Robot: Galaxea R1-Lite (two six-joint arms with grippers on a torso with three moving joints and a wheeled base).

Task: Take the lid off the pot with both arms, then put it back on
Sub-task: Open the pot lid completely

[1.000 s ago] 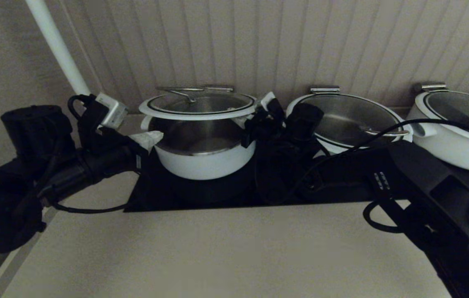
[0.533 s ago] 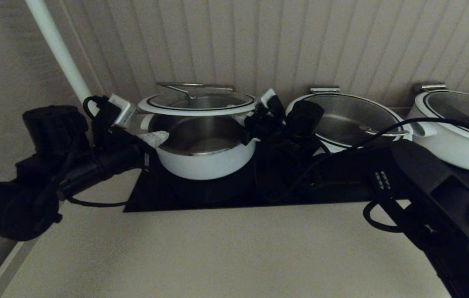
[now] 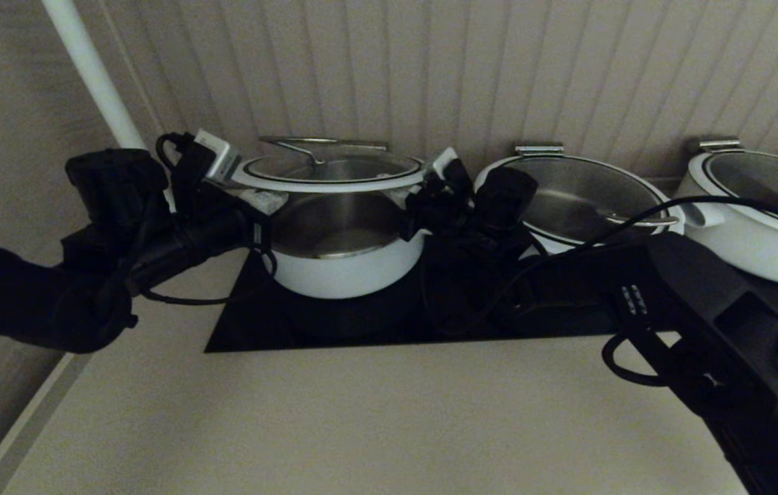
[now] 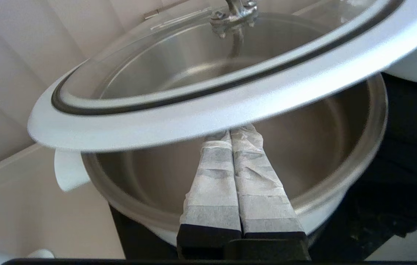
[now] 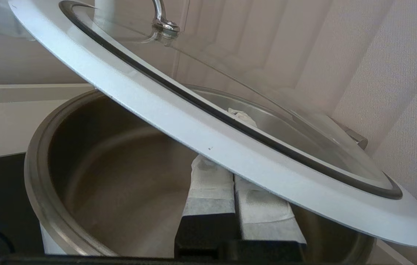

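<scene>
The lid (image 3: 327, 175) hangs level a little above the pot (image 3: 341, 265), which stands on the black cooktop. My left gripper (image 3: 260, 201) is shut, its wrapped fingers pressed up under the lid's left rim, over the pot's open mouth. My right gripper (image 3: 413, 199) is shut under the lid's right rim. In the left wrist view the shut fingers (image 4: 212, 176) reach under the white rim of the lid (image 4: 230, 106), above the pot's steel edge (image 4: 344, 191). In the right wrist view the gripper (image 5: 234, 184) sits under the tilted-looking lid (image 5: 193, 121), its tips showing through the glass; the pot (image 5: 46, 165) is below.
Two wider white pots (image 3: 588, 199) (image 3: 760, 227) stand to the right on the black cooktop (image 3: 361, 323). A ribbed wall is close behind. A white pipe (image 3: 93, 75) rises at the back left. The beige counter (image 3: 361, 419) lies in front.
My left arm has moved right and up, bringing its shut fingers in under the lid's left rim. The lid rose slightly at first. The right arm has barely moved.
</scene>
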